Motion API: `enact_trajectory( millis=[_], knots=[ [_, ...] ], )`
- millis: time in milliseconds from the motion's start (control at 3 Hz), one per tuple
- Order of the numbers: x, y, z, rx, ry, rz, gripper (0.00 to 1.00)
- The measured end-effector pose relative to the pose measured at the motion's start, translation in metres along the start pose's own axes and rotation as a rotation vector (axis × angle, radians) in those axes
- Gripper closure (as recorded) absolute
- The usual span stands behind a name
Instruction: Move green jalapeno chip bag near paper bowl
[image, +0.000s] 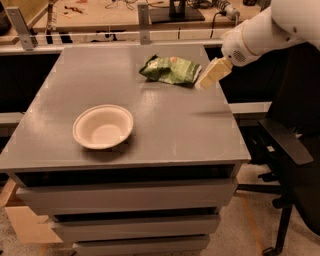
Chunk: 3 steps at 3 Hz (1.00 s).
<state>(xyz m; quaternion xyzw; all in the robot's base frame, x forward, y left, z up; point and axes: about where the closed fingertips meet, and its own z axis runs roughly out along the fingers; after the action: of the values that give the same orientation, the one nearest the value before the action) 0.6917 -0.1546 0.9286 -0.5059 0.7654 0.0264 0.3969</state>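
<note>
Green foil, wrinkled and shiny: the green jalapeno chip bag lies flat on the far right part of the grey table, well apart from the paper bowl, which sits nearer me on the left. The bag's long axis runs roughly left to right across the table, along the far edge. Its darker, pinched end points left and its broader, paler end points right, toward the arm.

The gripper hangs just beside that right end, close to the table's right edge and well above the surface. Whether it is apart or together I cannot tell, and I see nothing clamped in it.

My worries from here:
- Coming in from the side, I could shove the bag along its own length instead of catching it, since foil slides easily on this smooth top.
- A pinch on one loose fold may let go mid-carry.
- The bowl looks light, so setting the bag down too close or dragging it in could knock the bowl toward the front edge.
</note>
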Motion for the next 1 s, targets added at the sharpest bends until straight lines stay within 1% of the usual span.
enact_trajectory(
  millis=[667, 1000],
  knots=[
    [-0.014, -0.015, 0.076, -0.003, -0.014, -0.011, 0.0],
    [-0.02, -0.017, 0.104, -0.026, -0.021, -0.004, 0.0]
  ],
)
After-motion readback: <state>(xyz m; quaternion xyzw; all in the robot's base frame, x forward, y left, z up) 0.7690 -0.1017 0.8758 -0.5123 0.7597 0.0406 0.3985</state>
